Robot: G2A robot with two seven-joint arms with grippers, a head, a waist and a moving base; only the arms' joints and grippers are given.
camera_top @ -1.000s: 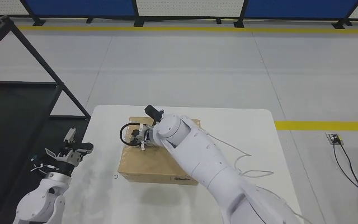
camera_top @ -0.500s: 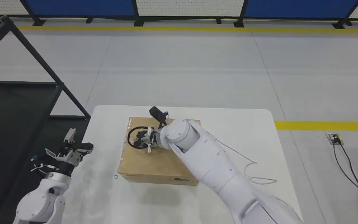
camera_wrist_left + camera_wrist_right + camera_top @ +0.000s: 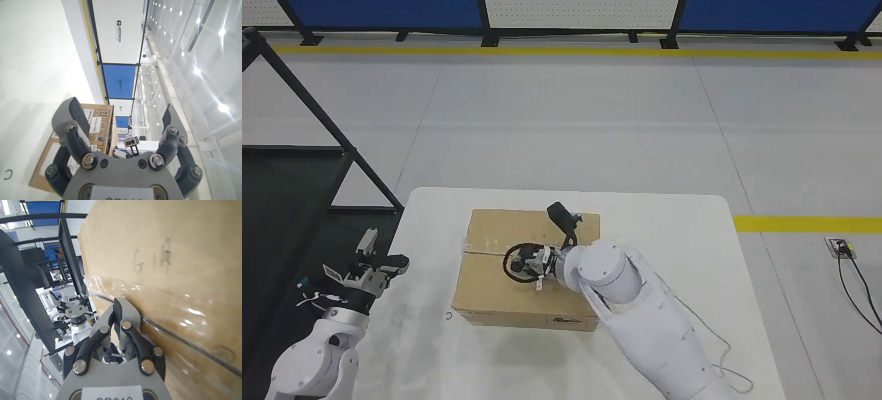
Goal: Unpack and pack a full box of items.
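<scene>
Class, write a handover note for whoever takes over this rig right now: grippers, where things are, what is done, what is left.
Right gripper: shut, tip at the taped seam on top of the cardboard box.
Left gripper: open, empty, at the left edge of the white table, apart from the box.
Box: closed, on the table.
Done: nothing unpacked.
Left: open the box, unpack, repack.

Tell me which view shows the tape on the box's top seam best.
The right wrist view: the clear tape lies close up, wrinkled and glossy along the seam, at the tip of the right end effector. The top view gives the box whole, its tape a faint strip. The left wrist view faces the box's labelled side.
</scene>
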